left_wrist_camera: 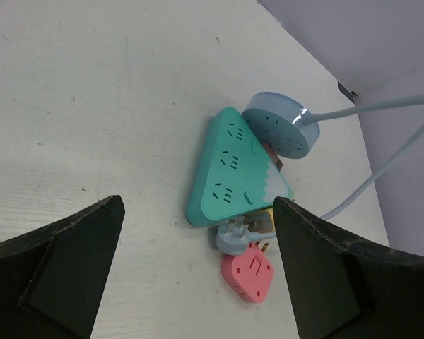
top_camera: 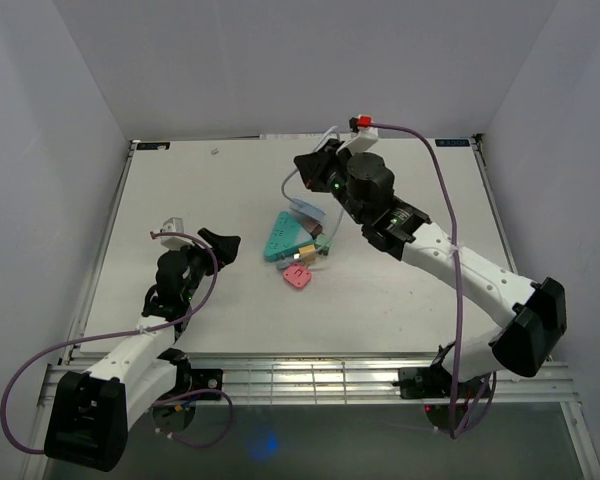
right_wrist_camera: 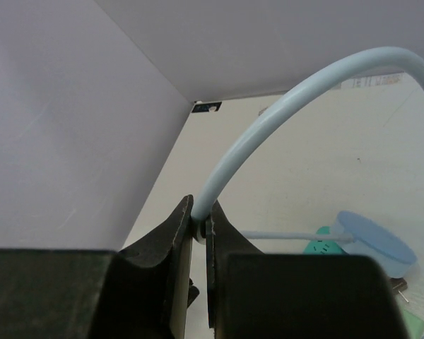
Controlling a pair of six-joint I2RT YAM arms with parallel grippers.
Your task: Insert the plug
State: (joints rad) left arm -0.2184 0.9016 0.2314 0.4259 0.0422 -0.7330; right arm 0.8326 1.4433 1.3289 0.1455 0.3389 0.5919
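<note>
Showed 2 robot arms over a white table (top_camera: 180,180). Pinched a pale blue cable (right_wrist_camera: 381,58) tight in the right gripper (right_wrist_camera: 199,222), raised above the far side of the table, somewhere along the cord's length. Held the left gripper (top_camera: 223,243) spread wide and empty, low over the table, near a green triangular power strip (left_wrist_camera: 230,169) with 3 sockets on top. Found the plug (left_wrist_camera: 234,236), pale blue with bare prongs, lying on the table against 1 corner of the strip, in no socket, between the strip and a pink adapter (left_wrist_camera: 249,272). Set a round blue socket disc (left_wrist_camera: 279,127) overlapping another corner. Probably called for a grip on the plug body itself rather than the limp cord, then prongs squared to 1 socket, the strip steadied, and a straight push down.
</note>
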